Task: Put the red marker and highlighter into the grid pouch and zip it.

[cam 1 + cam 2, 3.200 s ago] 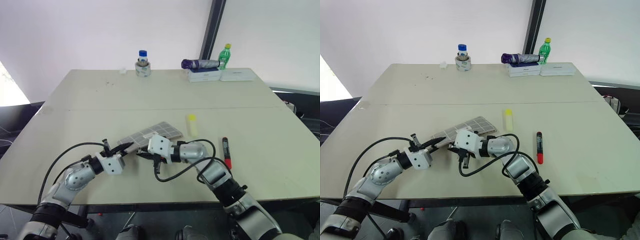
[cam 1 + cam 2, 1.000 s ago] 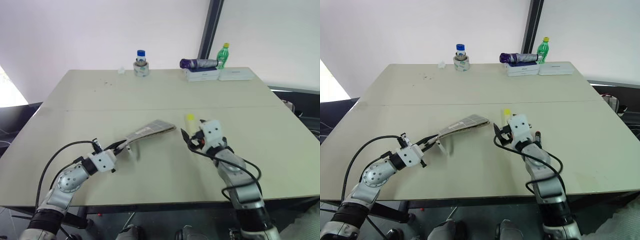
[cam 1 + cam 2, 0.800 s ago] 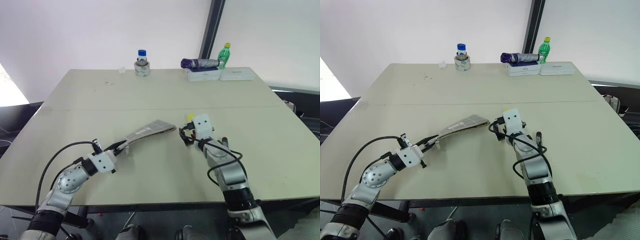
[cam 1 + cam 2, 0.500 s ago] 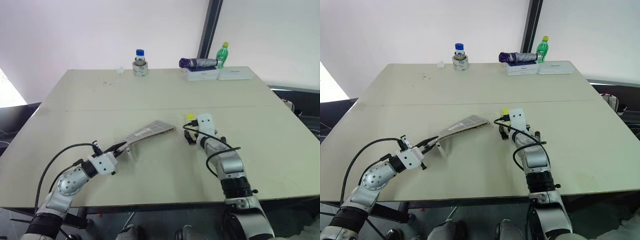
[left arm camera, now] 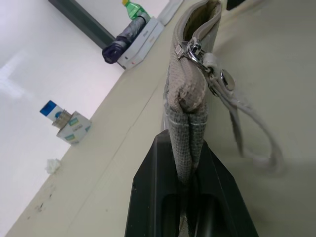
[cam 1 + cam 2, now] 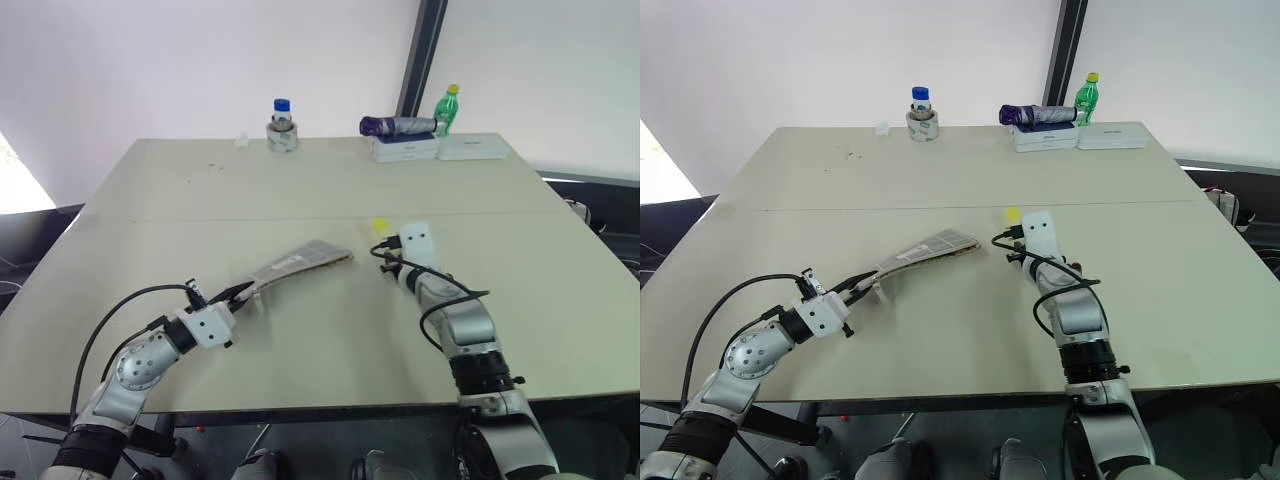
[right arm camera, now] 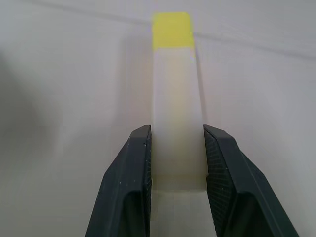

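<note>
The right gripper [image 7: 174, 163] has its two black fingers [image 7: 129, 187] drawn in against the sides of the highlighter [image 7: 174, 98], one on each flank of the pale body near its blunt end, pressed to it as far as I can see. The yellow cap points away from the wrist, and the pen is held just off the surface [image 6: 300, 200]. From above, that yellow cap [image 6: 380, 227] peeks out just beyond the white block of the right wrist, close to the middle of the surface.

The left gripper [image 5: 185, 163] has its fingers shut tight on the near corner of the grid pouch [image 5: 190, 74], the grey fabric pinched between them. The pouch stands on edge in that grip, its zipper pull and a pale wrist strap [image 5: 247, 128] hanging off beside the fingers. Seen from overhead, the grid pouch [image 6: 300, 264] slants up from the left gripper [image 6: 243, 294], with its far end reaching toward the highlighter but well short of it.

The red marker is hidden behind the right arm; I cannot pick it out.

Along the far edge of the surface sit a small jar with a blue lid [image 6: 282, 125], a folded purple umbrella [image 6: 395, 126] lying on a white box [image 6: 405, 149], and a green bottle [image 6: 449, 110] next to it.
</note>
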Controlling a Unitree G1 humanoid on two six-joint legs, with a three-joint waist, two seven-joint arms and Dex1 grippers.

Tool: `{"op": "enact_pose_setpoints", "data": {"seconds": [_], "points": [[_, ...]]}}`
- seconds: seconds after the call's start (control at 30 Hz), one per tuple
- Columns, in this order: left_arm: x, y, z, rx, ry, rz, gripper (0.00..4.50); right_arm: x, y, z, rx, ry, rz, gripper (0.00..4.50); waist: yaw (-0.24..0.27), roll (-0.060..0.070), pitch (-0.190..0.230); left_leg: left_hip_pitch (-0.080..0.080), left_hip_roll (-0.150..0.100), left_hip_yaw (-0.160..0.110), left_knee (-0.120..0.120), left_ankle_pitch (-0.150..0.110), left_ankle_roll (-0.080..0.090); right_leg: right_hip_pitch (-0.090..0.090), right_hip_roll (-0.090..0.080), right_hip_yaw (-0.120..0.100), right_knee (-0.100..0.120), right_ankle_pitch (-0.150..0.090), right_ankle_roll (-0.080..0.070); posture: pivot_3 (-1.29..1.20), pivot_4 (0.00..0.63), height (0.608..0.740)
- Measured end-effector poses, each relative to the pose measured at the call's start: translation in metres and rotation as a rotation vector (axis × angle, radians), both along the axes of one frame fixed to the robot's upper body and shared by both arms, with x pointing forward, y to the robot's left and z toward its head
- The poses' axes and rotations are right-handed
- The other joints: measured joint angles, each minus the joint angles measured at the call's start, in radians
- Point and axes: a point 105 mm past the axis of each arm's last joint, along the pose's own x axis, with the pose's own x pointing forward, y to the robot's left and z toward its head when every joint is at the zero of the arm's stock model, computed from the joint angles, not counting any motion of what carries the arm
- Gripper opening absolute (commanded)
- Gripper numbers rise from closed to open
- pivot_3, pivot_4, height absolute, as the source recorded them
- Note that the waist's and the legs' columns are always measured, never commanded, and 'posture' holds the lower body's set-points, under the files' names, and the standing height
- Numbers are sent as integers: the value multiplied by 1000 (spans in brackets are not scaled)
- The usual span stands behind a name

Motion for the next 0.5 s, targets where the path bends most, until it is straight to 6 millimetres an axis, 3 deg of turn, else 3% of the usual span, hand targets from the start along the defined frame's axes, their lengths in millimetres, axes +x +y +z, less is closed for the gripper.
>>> {"op": "enact_pose_setpoints", "data": {"seconds": [0.17,0.3,0.5], "points": [[5,1,2,-2,7,-6,0,-42,26,32,-1,-126,489,890,0,0,0,0,0,-1,-1,0,0,0,1,0,-1,0,1,0,150,740],[8,1,4,-4,4,-15,0,-70,26,22,-49,-73,684,890,1,0,0,1,0,-1,0,0,0,1,0,0,-1,0,1,0,150,740],[11,0,7,-3,-4,-22,0,-86,39,9,-116,-45,806,890,2,0,0,1,0,-1,0,0,0,1,0,0,-1,0,1,0,150,740]]}}
